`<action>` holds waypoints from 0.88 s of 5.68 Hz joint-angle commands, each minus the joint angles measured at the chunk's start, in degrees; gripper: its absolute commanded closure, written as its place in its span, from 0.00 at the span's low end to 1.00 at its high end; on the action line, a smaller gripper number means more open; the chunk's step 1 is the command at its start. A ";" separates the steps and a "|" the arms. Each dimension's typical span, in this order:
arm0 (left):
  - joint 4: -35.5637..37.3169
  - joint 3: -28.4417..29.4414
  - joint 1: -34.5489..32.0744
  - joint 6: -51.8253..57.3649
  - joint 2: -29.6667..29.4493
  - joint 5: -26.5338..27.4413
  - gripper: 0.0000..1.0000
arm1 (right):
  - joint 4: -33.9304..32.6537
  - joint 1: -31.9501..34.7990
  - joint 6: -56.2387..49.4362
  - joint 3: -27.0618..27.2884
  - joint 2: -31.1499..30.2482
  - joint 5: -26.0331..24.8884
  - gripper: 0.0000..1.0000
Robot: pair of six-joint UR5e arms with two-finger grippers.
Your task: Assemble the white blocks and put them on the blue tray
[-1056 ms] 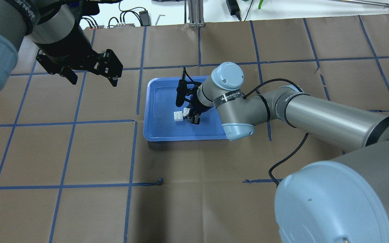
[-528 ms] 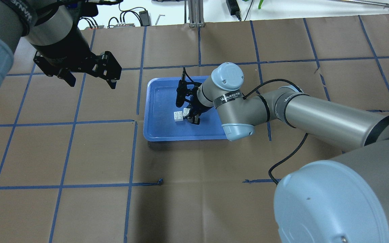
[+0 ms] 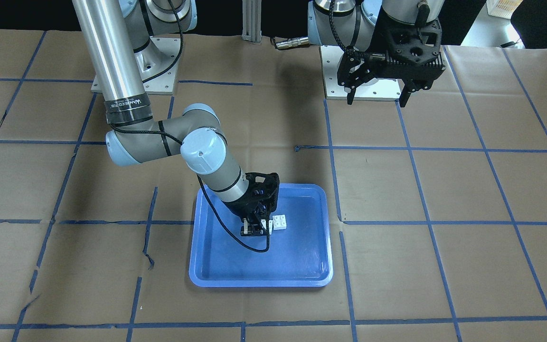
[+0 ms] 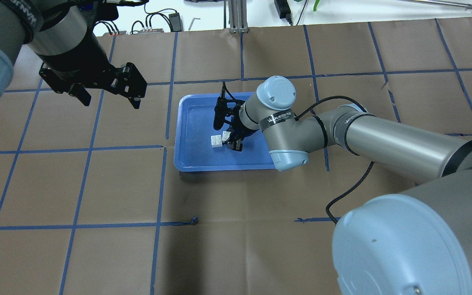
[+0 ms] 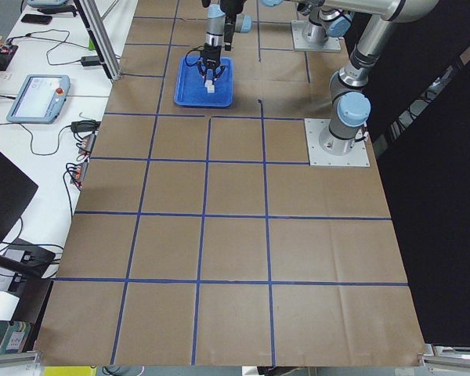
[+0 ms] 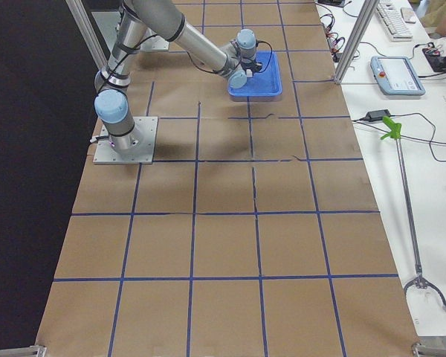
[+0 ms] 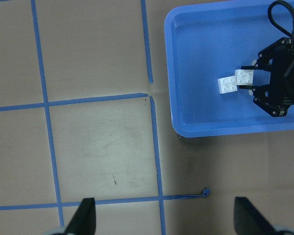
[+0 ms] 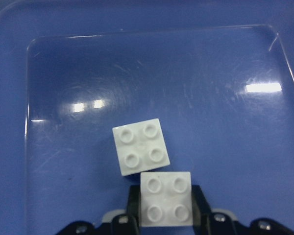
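On glossy blue tray [image 8: 220, 73], studded blocks [image 8: 140, 147]

The wrist view's lower edge cuts off the right claw [image 8: 165, 208], partly hidden behind the white block [image 8: 165, 198] it grips.

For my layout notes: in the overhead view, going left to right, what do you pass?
left gripper, open above the table → blue tray → loose white block → second white block, held in the right gripper
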 commanded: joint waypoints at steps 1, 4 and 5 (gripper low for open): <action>-0.02 -0.25 0.19 0.11 -0.08 0.09 0.01 | 0.12 0.12 -0.47 0.07 0.06 0.03 0.64; -3.60 -1.66 0.02 0.11 0.79 2.09 0.01 | 0.12 0.13 -0.47 -0.02 0.15 0.29 0.64; -3.19 0.17 -0.33 0.11 -0.33 1.93 0.01 | 0.12 0.13 -0.47 -0.02 0.06 0.46 0.62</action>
